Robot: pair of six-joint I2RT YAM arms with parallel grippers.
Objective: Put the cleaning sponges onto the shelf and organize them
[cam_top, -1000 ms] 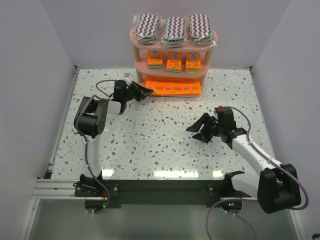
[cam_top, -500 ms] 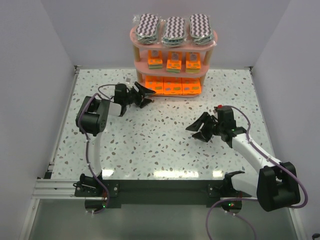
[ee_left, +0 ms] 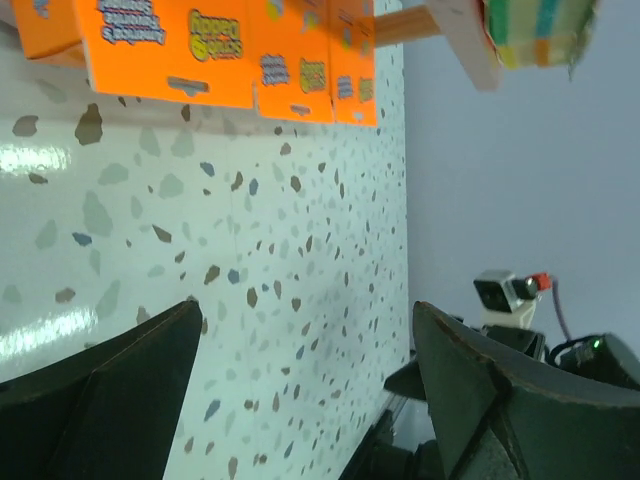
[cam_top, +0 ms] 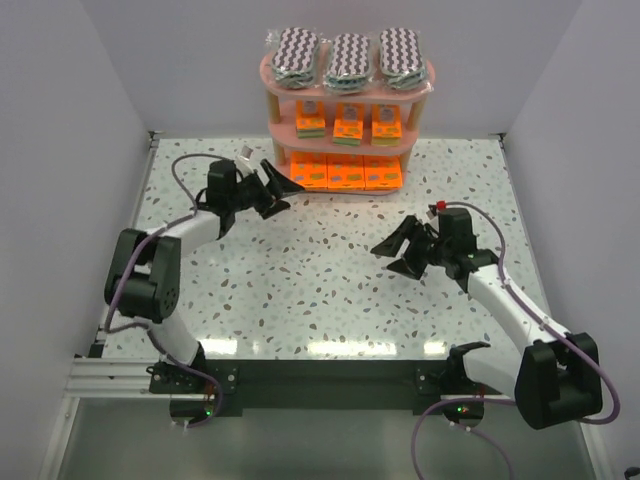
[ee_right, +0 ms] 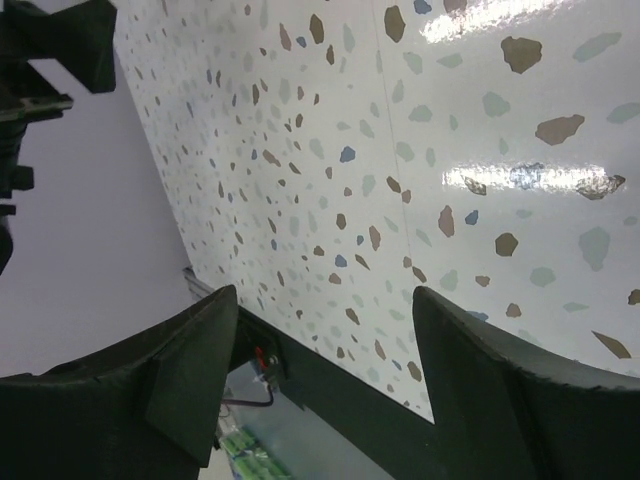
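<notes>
Both hands gape wide and empty: the left hand (cam_top: 281,193) near the shelf (cam_top: 431,72), the right hand (cam_top: 394,257) over the counter (cam_top: 300,285). The zigzag sponges (cam_top: 349,57) lie on top, the orange packets (cam_top: 346,172) seemingly on both lower boards.

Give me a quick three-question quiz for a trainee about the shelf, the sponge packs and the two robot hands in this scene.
1. How many zigzag packs lie on the top board of the shelf?
2. True or false: the right hand is shut on something.
3. Which is nearer the shelf: A, the left hand; B, the right hand?

Key
1. Three.
2. False. It is open and empty above the table.
3. A.
</notes>
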